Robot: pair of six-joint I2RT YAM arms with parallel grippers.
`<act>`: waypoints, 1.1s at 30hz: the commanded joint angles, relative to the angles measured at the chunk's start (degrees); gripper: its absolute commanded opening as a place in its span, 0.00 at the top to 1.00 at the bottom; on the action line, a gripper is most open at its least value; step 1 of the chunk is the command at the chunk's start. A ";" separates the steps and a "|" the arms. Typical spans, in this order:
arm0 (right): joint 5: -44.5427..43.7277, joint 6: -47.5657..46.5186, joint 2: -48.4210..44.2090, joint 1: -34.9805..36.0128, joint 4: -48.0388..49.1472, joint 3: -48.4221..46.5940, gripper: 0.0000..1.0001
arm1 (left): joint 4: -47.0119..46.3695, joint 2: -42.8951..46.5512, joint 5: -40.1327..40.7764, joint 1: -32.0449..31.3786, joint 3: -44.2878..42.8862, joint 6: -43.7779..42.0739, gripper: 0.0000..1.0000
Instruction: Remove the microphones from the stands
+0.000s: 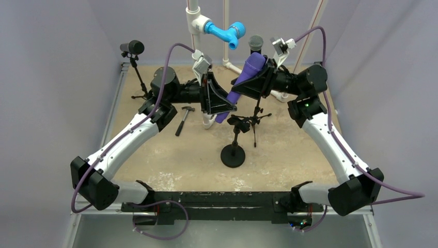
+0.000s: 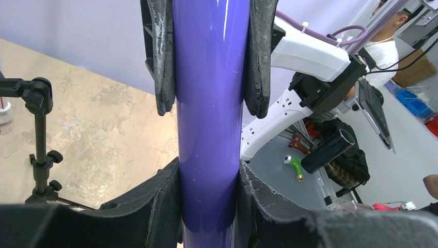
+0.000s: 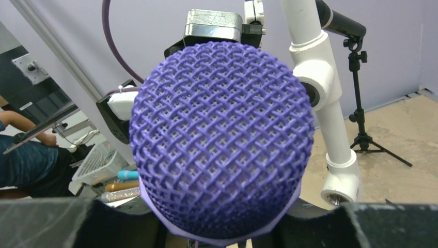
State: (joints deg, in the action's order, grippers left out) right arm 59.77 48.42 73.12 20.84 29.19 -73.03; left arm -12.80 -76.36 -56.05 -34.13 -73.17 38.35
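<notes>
Over the middle of the worktop (image 1: 170, 155), a bit toward its far edge, the purple microphone (image 1: 254, 65) is up in the air. It is tilted, with its thin end down and to the left. Both arms hold it.

The left fingers (image 2: 155, 206) are narrow and squeeze the low part of the shiny handle. The right fingers (image 2: 161, 62) squeeze the handle higher up and touch it on both sides. In the right wrist view, the round mesh head fills most of the picture.

The black stand (image 1: 233, 154) with the round foot sits on the worktop, just on the near side of the microphone. Its top is close to the low end of the handle, but it is too hard to see if they touch.

A hammer (image 1: 184, 120) lies to the left of the stand. A small black microphone on a tripod (image 1: 133, 49) stands at the far left corner. A white pipe with a blue part (image 1: 227, 34) stands at the far edge.
</notes>
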 commanded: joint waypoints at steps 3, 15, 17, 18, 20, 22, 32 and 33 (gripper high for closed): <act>-1.23 1.33 -1.67 -2.18 3.18 -0.07 1.00 | 1.01 1.42 0.21 -0.23 -0.37 -3.71 0.94; -6.99 -23.93 -8.81 -9.22 -37.59 -13.13 1.00 | 30.85 7.78 8.29 0.14 -8.94 -29.39 0.01; -10.66 -28.03 -10.31 -10.62 -43.66 -14.45 1.00 | 34.00 9.29 11.59 0.49 -8.86 -32.36 0.00; -12.68 -30.07 -11.05 -11.22 -46.39 -15.15 1.00 | 35.39 9.93 12.88 0.69 -8.77 -33.80 0.00; -18.63 -35.86 -12.41 -12.49 -52.22 -16.45 1.00 | 38.30 11.16 15.74 0.80 -8.81 -36.07 0.00; -25.81 -40.62 -14.29 -13.69 -57.66 -16.92 1.00 | 41.47 12.34 18.10 0.78 -8.77 -37.91 0.00; -47.14 -47.34 -23.37 -18.72 -65.94 0.42 1.00 | 45.85 18.42 24.72 0.75 -5.78 -44.78 0.00; -47.52 -47.61 -23.98 -19.18 -66.90 2.52 1.00 | 46.22 18.74 24.95 0.80 -5.72 -44.98 0.00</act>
State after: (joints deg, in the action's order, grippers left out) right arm 20.71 4.54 50.46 3.29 -32.01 -77.23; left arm 31.97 -60.20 -34.44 -33.76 -79.37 -2.90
